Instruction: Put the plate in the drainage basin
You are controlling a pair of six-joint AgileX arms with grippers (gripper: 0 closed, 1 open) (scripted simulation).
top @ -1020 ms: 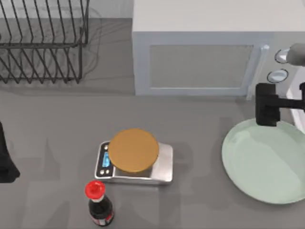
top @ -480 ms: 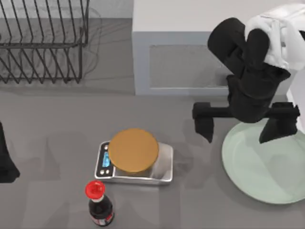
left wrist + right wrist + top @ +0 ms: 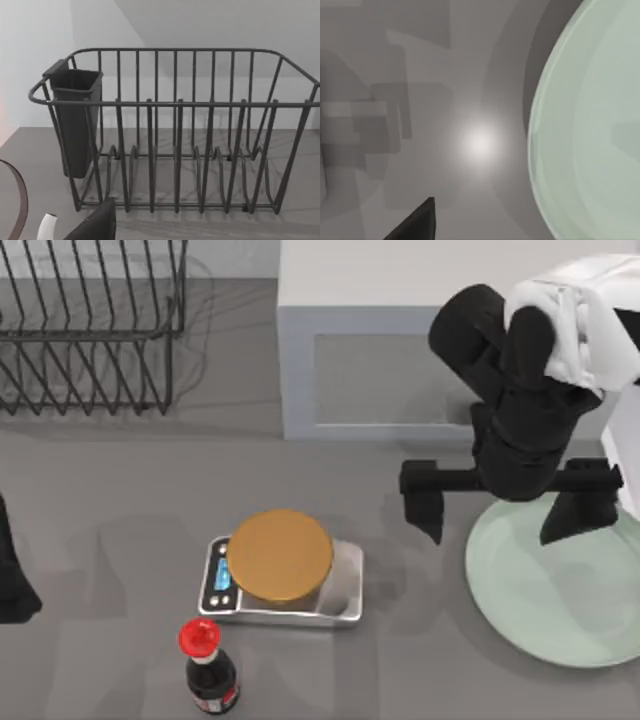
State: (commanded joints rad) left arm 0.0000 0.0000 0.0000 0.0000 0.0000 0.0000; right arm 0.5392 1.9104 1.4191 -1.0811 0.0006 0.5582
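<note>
The pale mint-green plate point(image 3: 560, 590) lies flat on the table at the right. My right gripper point(image 3: 497, 512) hangs open over the plate's left rim, one finger point(image 3: 420, 502) out over bare table and the other over the plate's far part. In the right wrist view the plate point(image 3: 590, 125) lies beside grey table, with one dark fingertip point(image 3: 415, 224) at the picture's edge. The black wire dish rack at the back left is the drainage basin. My left arm point(image 3: 10, 580) is parked at the left edge.
A grey microwave point(image 3: 400, 350) stands at the back, just behind the right arm. A black wire dish rack point(image 3: 90, 330) point(image 3: 175, 135) is at the back left. A silver scale with an orange-brown disc point(image 3: 280, 555) and a red-capped dark bottle point(image 3: 208, 670) stand front centre-left.
My right arm has swung in from the right edge to hang above the plate's left rim, fingers spread wide. In the last half second it edged slightly left. The plate has not moved.
</note>
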